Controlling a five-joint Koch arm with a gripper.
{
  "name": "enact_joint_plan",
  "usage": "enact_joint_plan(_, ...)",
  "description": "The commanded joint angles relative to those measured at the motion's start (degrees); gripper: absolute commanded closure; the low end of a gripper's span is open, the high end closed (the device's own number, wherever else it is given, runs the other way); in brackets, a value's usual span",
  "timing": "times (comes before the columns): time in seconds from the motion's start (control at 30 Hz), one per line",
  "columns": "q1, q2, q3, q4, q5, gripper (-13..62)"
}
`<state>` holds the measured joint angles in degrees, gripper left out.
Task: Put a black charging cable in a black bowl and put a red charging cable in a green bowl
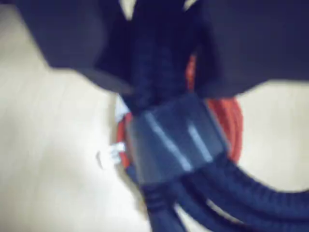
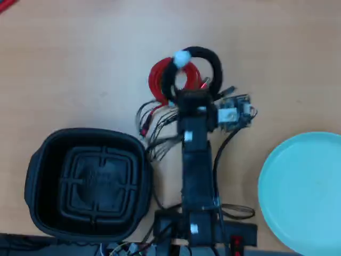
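Though the wrist view is blurred, the gripper (image 1: 159, 92) is clearly clamped on the black charging cable (image 1: 174, 140), whose strands pass over the red charging cable (image 1: 227, 116) on the pale table (image 1: 43, 145). From overhead, the black cable's ring overlaps the red one just beyond the gripper; the black bowl (image 2: 85, 184) sits lower left of the arm (image 2: 196, 160), the green bowl (image 2: 303, 189) lower right, both empty

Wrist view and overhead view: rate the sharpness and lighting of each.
Wrist view: heavily blurred, dim at the top; the black charging cable and red charging cable show only as soft shapes. Overhead view: evenly lit, slightly soft; black bowl and green bowl read clearly.
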<state>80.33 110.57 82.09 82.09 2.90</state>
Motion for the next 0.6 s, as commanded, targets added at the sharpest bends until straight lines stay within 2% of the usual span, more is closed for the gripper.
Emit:
enact_joint_plan(0.0,-5.45,7.38,0.62,-3.69,0.35,55.8)
enact_joint_plan(0.13,-17.40,11.51,4.48,-5.01,0.70,55.8)
enact_joint_plan(0.57,-45.53,11.16,8.96,-14.33,0.53,55.8)
